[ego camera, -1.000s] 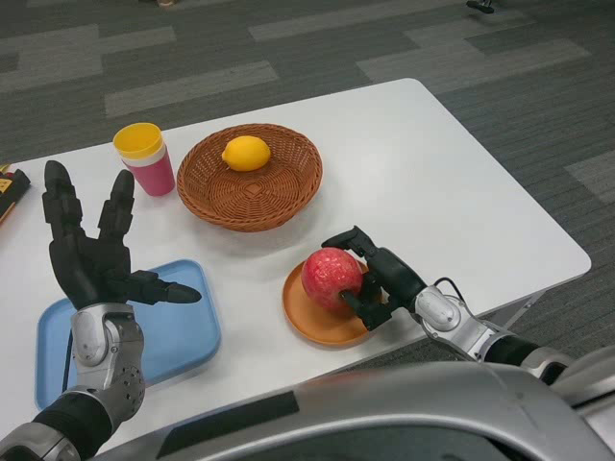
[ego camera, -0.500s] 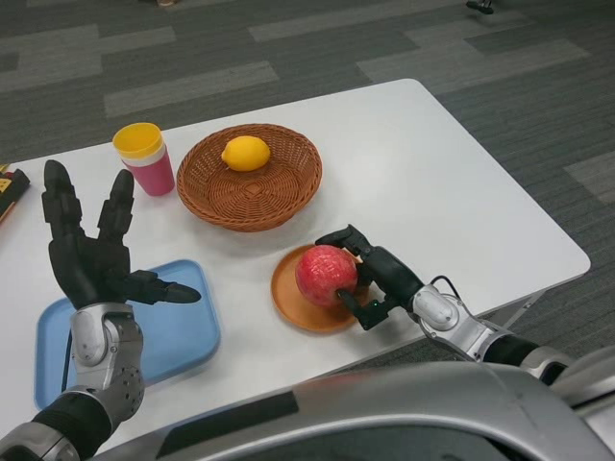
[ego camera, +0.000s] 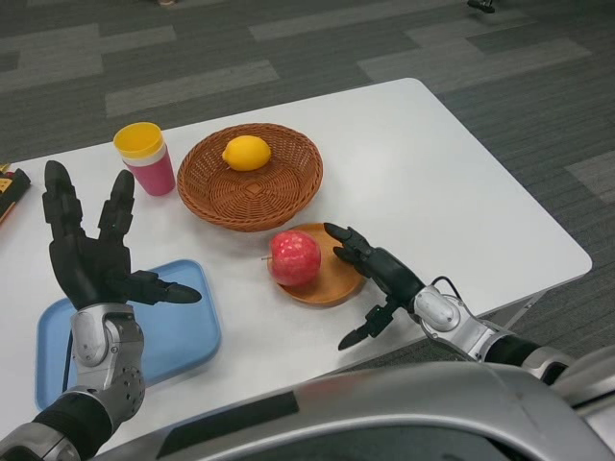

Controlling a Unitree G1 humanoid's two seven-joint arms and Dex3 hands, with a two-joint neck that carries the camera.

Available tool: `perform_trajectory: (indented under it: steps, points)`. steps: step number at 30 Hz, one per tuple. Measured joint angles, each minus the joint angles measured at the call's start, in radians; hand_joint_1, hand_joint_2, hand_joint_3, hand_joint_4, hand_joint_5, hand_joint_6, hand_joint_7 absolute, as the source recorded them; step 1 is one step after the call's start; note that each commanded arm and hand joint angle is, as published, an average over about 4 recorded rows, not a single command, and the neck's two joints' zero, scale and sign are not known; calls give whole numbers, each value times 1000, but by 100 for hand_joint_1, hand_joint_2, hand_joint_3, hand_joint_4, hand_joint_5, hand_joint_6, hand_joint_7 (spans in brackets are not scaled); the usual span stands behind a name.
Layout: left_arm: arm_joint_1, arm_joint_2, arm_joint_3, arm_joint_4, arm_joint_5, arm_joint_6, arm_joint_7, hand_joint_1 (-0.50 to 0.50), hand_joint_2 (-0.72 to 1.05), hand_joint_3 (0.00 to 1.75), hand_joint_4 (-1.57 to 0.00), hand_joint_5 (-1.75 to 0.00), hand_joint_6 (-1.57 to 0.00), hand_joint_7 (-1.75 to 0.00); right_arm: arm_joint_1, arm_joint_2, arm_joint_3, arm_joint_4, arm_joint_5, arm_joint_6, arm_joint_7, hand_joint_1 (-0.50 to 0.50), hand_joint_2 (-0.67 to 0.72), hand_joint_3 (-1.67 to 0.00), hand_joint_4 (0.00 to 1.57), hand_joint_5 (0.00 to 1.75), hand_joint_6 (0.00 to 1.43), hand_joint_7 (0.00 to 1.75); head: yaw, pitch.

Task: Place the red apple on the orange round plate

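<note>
Red apple (ego camera: 294, 257) sits at the orange round plate's (ego camera: 336, 280) left rim, just left of the right robot hand (ego camera: 373, 274), fingers spread, empty.

A yellow-and-black object (ego camera: 12, 185) was cut off at the left edge; we could not identify it, and the red apple (ego camera: 294, 257) hid part of the orange round plate (ego camera: 332, 280)

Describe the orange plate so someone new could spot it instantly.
Start at the wicker basket holding the lemon on the white table. Just in front of it, toward the robot, lies the orange round plate, with the red apple on its left edge; the other tray is blue and rectangular.
</note>
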Motion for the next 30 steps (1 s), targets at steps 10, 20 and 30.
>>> perform_trajectory:
  steps: [10, 20, 30]
  points:
    - [0, 0, 0, 0, 0, 0, 0, -48, -55, 9, -67, 0, 0, 0, 1, 0, 0, 0, 8, -10, -3, -42, 11, -16, 0, 0, 0, 5, 1, 1]
    - [0, 0, 0, -1, 0, 0, 0, -48, -55, 9, -67, 0, -1, 0, 22, 16, -97, -89, 46, -43, -121, -46, 46, -2, 0, 0, 0, 0, 5, 29]
    - [1, 0, 1, -1, 0, -1, 0, -48, -55, 9, -67, 0, 0, 0, -1, 57, -290, -220, 48, -90, -193, -46, 53, -4, 0, 0, 0, 0, 21, 114]
